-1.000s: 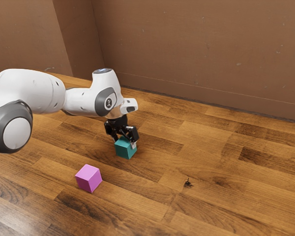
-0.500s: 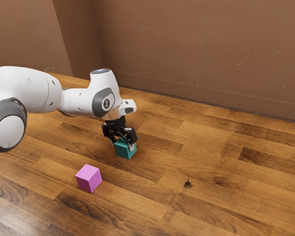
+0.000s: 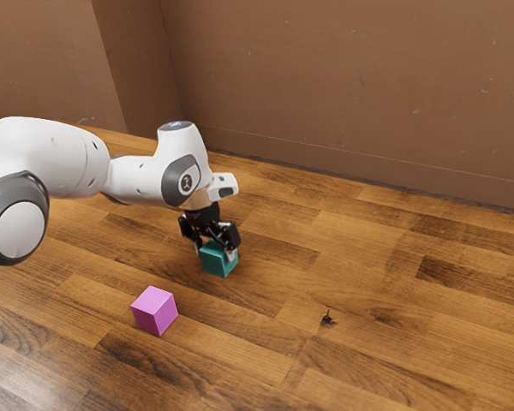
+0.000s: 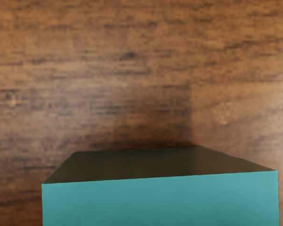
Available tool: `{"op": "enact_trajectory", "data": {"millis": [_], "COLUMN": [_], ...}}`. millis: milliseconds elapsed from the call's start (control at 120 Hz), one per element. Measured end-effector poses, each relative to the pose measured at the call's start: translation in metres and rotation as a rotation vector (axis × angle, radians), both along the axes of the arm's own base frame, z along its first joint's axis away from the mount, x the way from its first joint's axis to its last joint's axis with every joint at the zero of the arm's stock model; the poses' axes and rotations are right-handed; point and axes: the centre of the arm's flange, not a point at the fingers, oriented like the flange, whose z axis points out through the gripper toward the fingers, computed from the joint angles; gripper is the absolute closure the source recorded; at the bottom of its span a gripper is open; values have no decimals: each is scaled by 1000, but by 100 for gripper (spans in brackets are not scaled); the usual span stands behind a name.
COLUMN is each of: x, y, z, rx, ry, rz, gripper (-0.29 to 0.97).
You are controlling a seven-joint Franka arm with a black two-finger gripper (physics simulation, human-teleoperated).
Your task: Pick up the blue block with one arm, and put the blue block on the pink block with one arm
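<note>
The blue block (image 3: 217, 264), teal in colour, rests on the wooden floor (image 3: 385, 282). My gripper (image 3: 213, 247) is lowered over it, black fingers straddling its upper part from two sides, and I read it as open with the block between the fingers. In the wrist view the block (image 4: 160, 197) lies large and close right under my hand. The pink block (image 3: 153, 310) sits on the floor nearer the camera, toward the exterior view's left of the blue block, a little more than one block's width away.
A brown wall (image 3: 368, 77) runs behind the floor. A small dark mark (image 3: 327, 318) lies on the planks toward the exterior view's right of the blocks. The white arm (image 3: 86, 171) reaches in from the exterior view's left.
My hand came down over the blue block during the first half second; since then it has hardly moved. Neither block has shifted.
</note>
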Motion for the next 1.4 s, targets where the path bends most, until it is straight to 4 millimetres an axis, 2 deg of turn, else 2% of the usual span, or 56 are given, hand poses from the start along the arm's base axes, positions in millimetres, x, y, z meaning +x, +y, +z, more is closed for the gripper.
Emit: {"op": "enact_trajectory", "data": {"millis": [792,1000,1150,1200,1275,1342,1400], "x": [-1,-1,-1,0,-5,-22,-47], "y": [-5,-5,-5,-7,-6,-5,-4], "z": [-6,-8,-8,-3,16,42,59], "rx": [-5,-4,0,0,1,3,4], "ry": [0,3,2,-4,-21,-35,-30], "rz": [4,7,9,8,11,16,21], "gripper": [4,26,29,31,31,32,32]}}
